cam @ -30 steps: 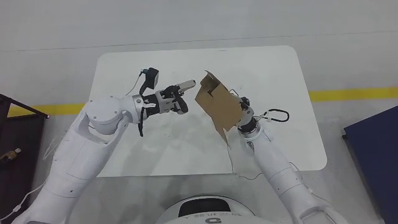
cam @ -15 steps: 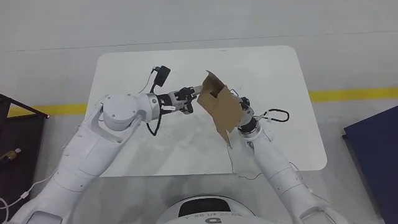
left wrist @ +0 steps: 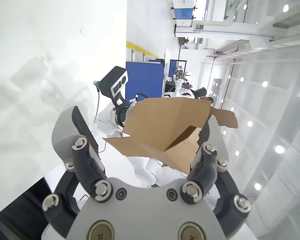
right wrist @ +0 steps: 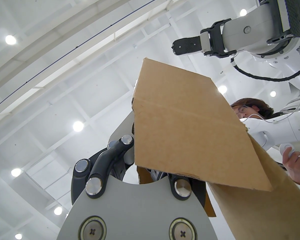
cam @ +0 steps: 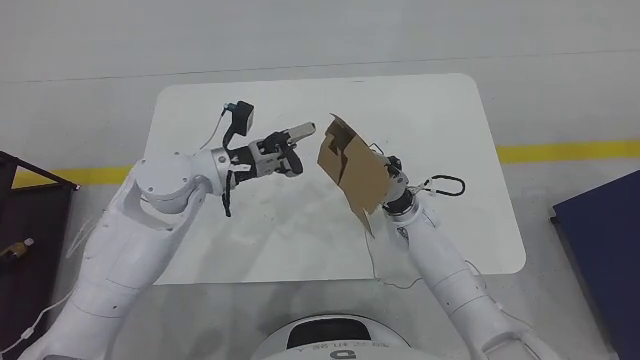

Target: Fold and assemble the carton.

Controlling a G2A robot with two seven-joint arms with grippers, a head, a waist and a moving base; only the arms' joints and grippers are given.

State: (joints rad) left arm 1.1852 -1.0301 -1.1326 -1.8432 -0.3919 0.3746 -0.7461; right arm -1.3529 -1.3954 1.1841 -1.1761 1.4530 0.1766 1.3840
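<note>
Brown cardboard carton [cam: 352, 172] was gripped by right hand [cam: 393, 188] above white desk [cam: 440, 120], left hand [cam: 296, 148] was held open nearby

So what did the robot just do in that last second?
The left gripper, open, moved in to the edge of the carton, then drew back clear of it. The right gripper kept holding the carton up above the table, barely shifted.
</note>
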